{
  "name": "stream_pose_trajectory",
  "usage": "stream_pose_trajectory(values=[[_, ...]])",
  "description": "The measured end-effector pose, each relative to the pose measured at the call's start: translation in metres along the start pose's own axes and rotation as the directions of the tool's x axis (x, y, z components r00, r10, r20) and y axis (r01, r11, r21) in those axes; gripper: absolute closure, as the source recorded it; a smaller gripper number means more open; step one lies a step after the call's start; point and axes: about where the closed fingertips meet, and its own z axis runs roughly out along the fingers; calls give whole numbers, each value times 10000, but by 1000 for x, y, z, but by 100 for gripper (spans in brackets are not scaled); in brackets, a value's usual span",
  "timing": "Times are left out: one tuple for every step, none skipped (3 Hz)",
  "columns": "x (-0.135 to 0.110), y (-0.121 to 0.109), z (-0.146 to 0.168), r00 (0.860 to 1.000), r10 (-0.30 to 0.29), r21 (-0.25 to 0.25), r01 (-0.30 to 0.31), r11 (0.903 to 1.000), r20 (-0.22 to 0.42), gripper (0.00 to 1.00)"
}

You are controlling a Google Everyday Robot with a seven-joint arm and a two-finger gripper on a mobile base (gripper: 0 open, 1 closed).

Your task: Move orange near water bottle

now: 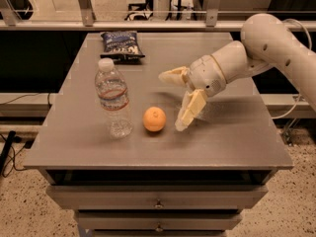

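Note:
The orange [154, 119] rests on the grey table [232, 137], a short gap to the right of the water bottle [114, 98]. The bottle stands upright, clear and ribbed, with a white cap and a red band on its label. My gripper [172, 100] is just right of the orange, open and empty, apart from the fruit. One cream finger [191, 110] points down toward the table beside the orange. The other finger [172, 76] points left above it.
A dark blue chip bag [121, 44] lies at the table's back left. The white arm reaches in from the right. Drawers [158, 201] sit under the tabletop. A metal railing runs behind the table.

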Motion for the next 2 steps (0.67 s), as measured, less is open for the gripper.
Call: stream_pose_trajectory(values=[[20,-28,-54,9990,244,1143,-198,9933,-386,0],[27,-41,-87,9972,467,1839,-351,9823,-590,0]])
